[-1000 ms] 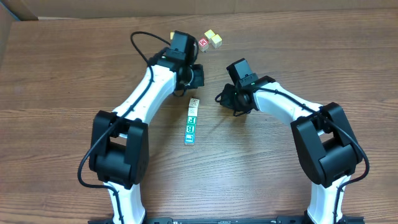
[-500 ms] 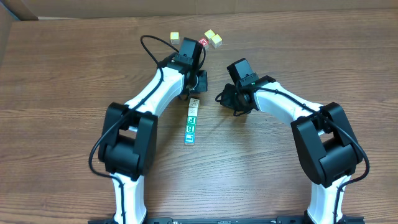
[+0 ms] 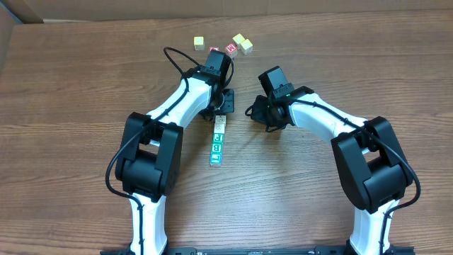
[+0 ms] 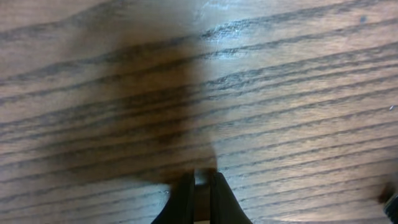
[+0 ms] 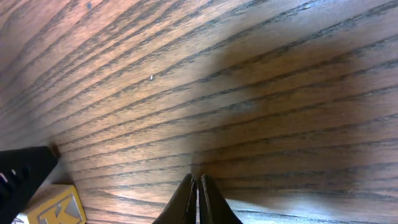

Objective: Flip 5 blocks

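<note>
Several small letter blocks lie in a short line on the wooden table: a pale one (image 3: pixel 220 122) at the far end, a green-printed one (image 3: pixel 218 134) below it and a blue-printed one (image 3: pixel 216 158) nearest me. My left gripper (image 3: pixel 222 108) (image 4: pixel 201 177) is shut, low over the table just beyond the pale block, partly hiding that end. My right gripper (image 3: pixel 250 112) (image 5: pixel 198 179) is shut and empty, to the right of the line. In the right wrist view a wooden block with a K (image 5: pixel 59 208) shows at the bottom left, beside the left gripper's black tip (image 5: pixel 25 171).
At the table's far side lie loose cubes: a yellow one (image 3: pixel 199 43), two red ones (image 3: pixel 214 50) (image 3: pixel 231 48) and two more yellow ones (image 3: pixel 245 46). Cardboard walls (image 3: pixel 21 10) border the back and left. Both arms reach in from the near edge.
My left arm has swung right and nearer, bringing its gripper to the far end of the block line and uncovering a yellow and a red cube behind. The right arm has not moved.
</note>
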Robot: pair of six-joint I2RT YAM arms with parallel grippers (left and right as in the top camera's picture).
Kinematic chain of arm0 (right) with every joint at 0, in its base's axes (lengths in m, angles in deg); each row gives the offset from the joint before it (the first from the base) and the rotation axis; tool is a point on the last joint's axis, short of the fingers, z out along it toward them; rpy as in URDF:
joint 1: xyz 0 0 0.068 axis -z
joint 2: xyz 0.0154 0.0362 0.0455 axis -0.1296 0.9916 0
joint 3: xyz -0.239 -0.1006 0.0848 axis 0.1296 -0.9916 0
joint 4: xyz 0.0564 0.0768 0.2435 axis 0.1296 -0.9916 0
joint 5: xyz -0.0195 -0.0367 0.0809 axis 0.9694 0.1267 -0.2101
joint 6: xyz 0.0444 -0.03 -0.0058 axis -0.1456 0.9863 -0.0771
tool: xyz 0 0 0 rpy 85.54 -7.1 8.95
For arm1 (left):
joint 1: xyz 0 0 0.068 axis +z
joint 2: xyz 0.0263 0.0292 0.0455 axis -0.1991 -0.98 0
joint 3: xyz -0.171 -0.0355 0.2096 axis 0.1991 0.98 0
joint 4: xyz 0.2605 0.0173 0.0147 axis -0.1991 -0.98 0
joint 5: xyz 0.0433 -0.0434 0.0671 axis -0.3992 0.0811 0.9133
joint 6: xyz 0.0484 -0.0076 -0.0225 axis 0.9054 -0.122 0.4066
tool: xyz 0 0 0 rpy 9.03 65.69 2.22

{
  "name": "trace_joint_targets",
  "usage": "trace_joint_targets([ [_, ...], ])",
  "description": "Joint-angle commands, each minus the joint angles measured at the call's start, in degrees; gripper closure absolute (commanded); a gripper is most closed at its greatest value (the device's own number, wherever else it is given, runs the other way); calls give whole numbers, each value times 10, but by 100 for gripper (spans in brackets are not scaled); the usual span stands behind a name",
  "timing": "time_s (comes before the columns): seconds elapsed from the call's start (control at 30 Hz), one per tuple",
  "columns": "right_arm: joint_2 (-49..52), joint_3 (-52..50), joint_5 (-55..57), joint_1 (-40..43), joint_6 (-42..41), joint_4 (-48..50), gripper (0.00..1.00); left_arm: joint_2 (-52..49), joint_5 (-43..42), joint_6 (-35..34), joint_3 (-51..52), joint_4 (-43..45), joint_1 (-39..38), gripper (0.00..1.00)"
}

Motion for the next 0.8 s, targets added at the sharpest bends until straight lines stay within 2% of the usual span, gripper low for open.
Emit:
trace_joint_targets([
  [0.0,8,-8,26,6,4,-11,93,1,3,12,-3,-5,3,96],
  [0.23,8,-8,26,6,4,-10,92,2,4,12,-30,-11,6,96],
  [0.4,8,-8,26,6,5,-11,88,3,17,11,-113,-56,19,95],
  [0.53,4,-2,26,7,39,-14,87,3,19,11,-212,-148,42,96],
  [0.7,-33,73,33,12,155,-115,74,3,19,11,-352,-319,91,95],
  [0.73,-40,92,44,13,174,-142,72,4,19,11,-376,-349,102,93],
  [0.77,-48,117,65,14,196,-176,66,3,19,11,-405,-386,118,85],
])
